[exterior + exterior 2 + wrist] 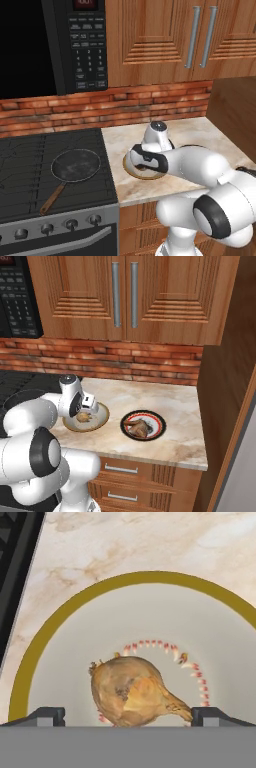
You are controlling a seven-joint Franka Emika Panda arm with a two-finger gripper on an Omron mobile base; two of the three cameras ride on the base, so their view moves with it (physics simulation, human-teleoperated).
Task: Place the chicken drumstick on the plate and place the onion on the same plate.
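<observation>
The brown onion lies inside a tan-rimmed bowl with a cream inside, on the marble counter. My gripper hangs right over it, open, one fingertip on each side of the onion. From the right base view the gripper sits above the onion in the bowl. To the right, the black-rimmed plate with a red ring holds the chicken drumstick. In the left base view my arm covers most of the bowl.
A black stove with a round pan borders the counter on the left. The brick wall and wooden cabinets stand behind. A tall wooden side panel closes the counter's right end.
</observation>
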